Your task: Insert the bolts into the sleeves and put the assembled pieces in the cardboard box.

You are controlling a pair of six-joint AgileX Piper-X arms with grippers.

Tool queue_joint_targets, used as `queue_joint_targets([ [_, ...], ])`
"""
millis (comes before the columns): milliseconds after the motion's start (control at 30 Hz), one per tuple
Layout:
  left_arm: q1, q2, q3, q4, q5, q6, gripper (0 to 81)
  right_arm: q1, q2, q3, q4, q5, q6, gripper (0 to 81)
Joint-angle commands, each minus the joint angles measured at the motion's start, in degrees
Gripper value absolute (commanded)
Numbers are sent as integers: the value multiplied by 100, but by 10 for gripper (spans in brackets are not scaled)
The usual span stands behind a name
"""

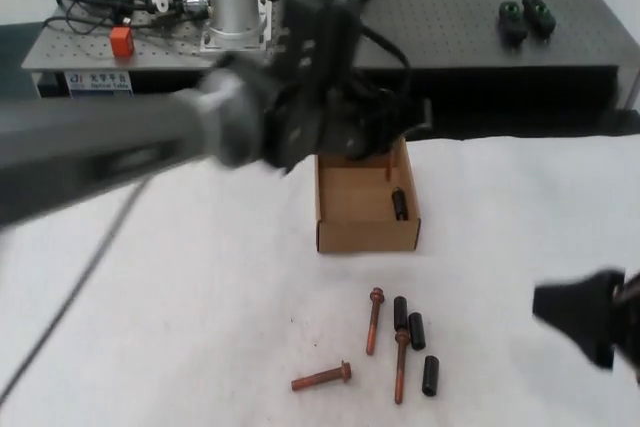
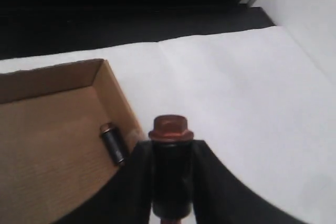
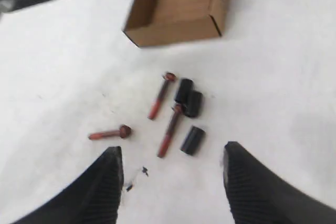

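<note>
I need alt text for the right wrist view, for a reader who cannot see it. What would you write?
Three loose bolts and three sleeves lie on a white surface, ahead of the open right gripper. Beyond them stands the open cardboard box.

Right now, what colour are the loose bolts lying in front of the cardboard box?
The bolts are coppery red; the right wrist view shows them best.
</note>
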Motion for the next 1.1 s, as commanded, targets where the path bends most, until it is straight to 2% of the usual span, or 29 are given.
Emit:
queue_joint_targets([
  [0, 20, 483, -684, 636, -52, 166, 6, -35, -9, -38, 52, 43, -70, 421],
  [200, 56, 1646, -2175, 1563, -41, 152, 6, -35, 234, -38, 8, 44, -70, 421],
  [400, 60, 1875, -2383, 1701, -41, 75, 8, -25, 397, -38, -99, 32, -70, 421],
  [467, 60, 1875, -2383, 1732, -41, 75, 58, -26, 490, -38, -141, 18, -70, 421],
  [600, 60, 1875, -2383, 1753, -41, 75, 285, 107, 876, -38, -286, 4, -70, 421],
  [667, 60, 1875, -2383, 1753, -41, 75, 369, 215, 1157, -38, -440, 16, -70, 421],
  [733, 60, 1842, -2383, 1791, -41, 75, 373, 340, 1542, -49, -692, 44, -70, 421],
  [900, 180, 1445, -2383, 2103, -81, 200, 317, 742, 2608, -333, -1028, 384, -63, 414],
  [1067, 354, 724, -2365, 2576, -619, 535, 302, 1233, 3700, -834, -1068, 755, -62, 375],
])
